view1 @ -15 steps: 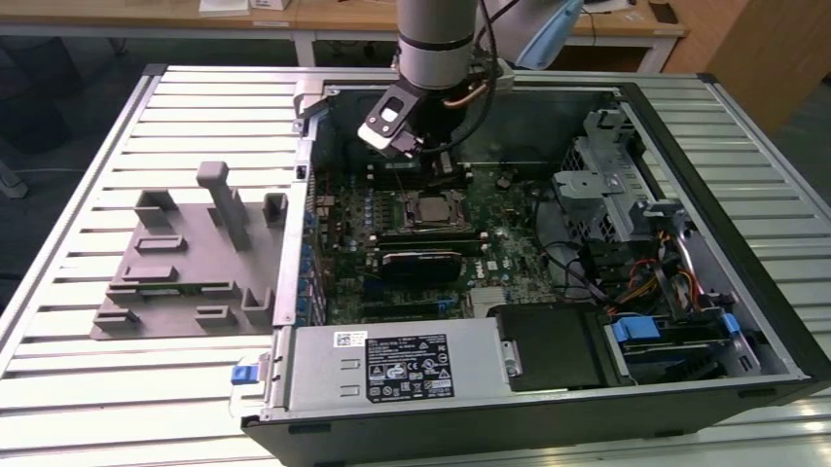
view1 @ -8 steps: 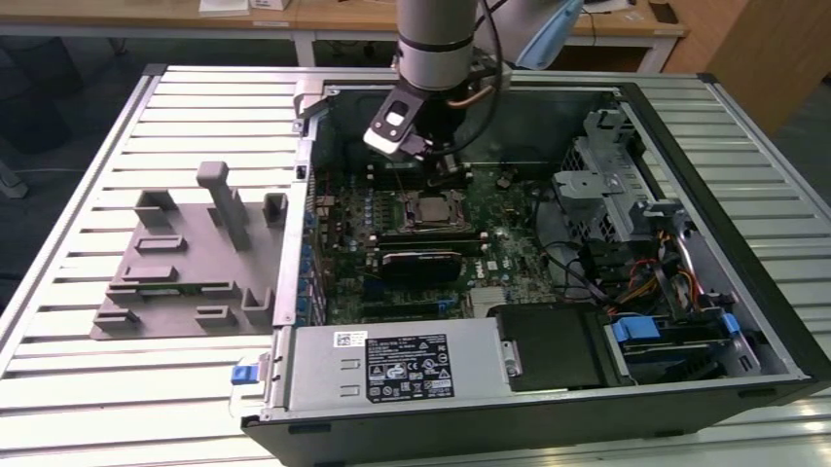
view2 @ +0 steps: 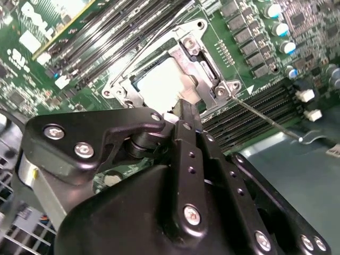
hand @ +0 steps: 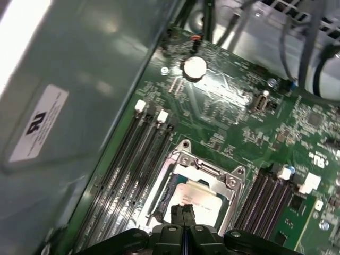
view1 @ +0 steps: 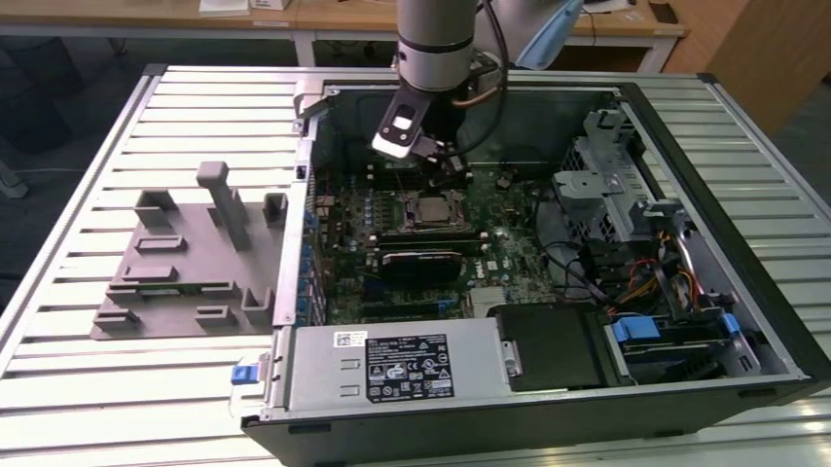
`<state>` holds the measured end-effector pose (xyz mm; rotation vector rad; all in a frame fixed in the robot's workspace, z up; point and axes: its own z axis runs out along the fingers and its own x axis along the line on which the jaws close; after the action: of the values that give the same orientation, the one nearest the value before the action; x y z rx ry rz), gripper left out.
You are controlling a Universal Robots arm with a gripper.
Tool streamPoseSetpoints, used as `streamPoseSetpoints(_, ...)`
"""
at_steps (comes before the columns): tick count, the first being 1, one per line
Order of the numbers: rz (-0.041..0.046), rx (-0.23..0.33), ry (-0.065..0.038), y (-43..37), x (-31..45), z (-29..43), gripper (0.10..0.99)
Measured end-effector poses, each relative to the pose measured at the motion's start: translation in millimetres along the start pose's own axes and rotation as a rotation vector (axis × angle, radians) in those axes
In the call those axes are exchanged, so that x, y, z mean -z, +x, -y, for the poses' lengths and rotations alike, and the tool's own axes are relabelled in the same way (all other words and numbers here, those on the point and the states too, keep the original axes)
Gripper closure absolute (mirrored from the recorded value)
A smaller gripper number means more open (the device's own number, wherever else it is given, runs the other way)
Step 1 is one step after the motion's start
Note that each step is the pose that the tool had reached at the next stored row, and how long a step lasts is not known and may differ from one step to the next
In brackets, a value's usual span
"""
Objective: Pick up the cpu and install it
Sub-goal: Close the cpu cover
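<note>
Cpu [hand: 204, 197] lying in socket [hand: 204, 163]; arm [view1: 435, 39] reaching down into case, pincer [hand: 183, 210] closed, empty, over its edge.

silver-grey cpu [hand: 207, 199], green motherboard [hand: 223, 106], pale grey slatted table [view1: 78, 389]

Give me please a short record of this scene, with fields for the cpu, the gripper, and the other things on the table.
cpu: lies flat in the socket of the motherboard, silver top up
gripper: low over the edge of the cpu, fingers together, gripping nothing
contact: cannot tell if the fingers touch the cpu
computer case: open, lying on the slatted table
grey fixture: on the table, at the exterior view's left of the case
</note>
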<state>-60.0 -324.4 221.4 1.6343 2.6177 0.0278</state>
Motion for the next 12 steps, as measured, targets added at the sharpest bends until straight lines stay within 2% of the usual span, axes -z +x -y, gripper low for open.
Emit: streamPoseSetpoints(12, -0.0033, 0.200, -0.004, 0.0, -1.2, 0.0, 0.980)
